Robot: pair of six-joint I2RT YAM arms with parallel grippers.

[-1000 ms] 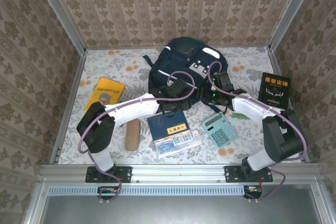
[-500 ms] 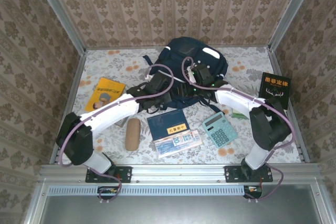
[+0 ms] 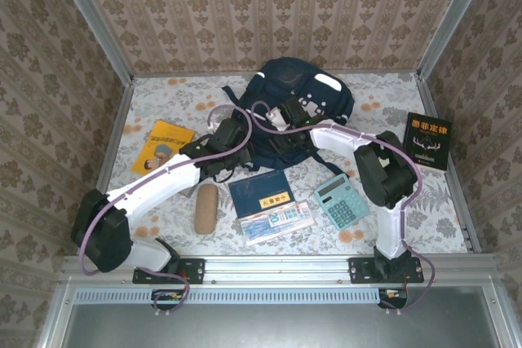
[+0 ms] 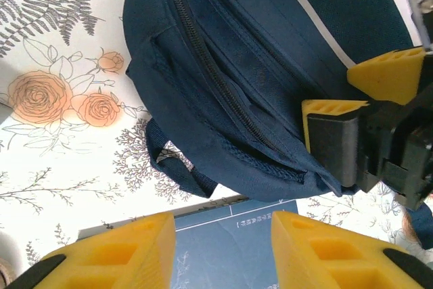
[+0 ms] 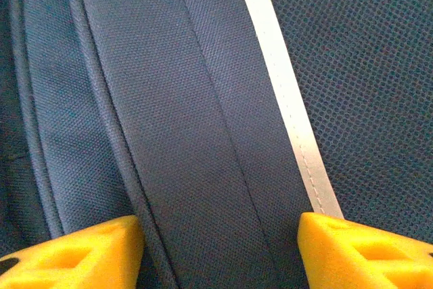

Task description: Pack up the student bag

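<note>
student bag (image 3: 287, 79), right pincer (image 5: 216, 227) spread over it

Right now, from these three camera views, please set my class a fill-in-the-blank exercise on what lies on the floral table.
1. The thin stripe across the large dark navy fabric backpack is ____.
2. The flat yellow-covered book lies to the backpack's ____.
3. The rectangular black book lies to the ____ of the teal plastic calculator.
4. The left hand and the right hand both have fingers coloured ____.
Missing words: white; left; right; yellow.
</note>
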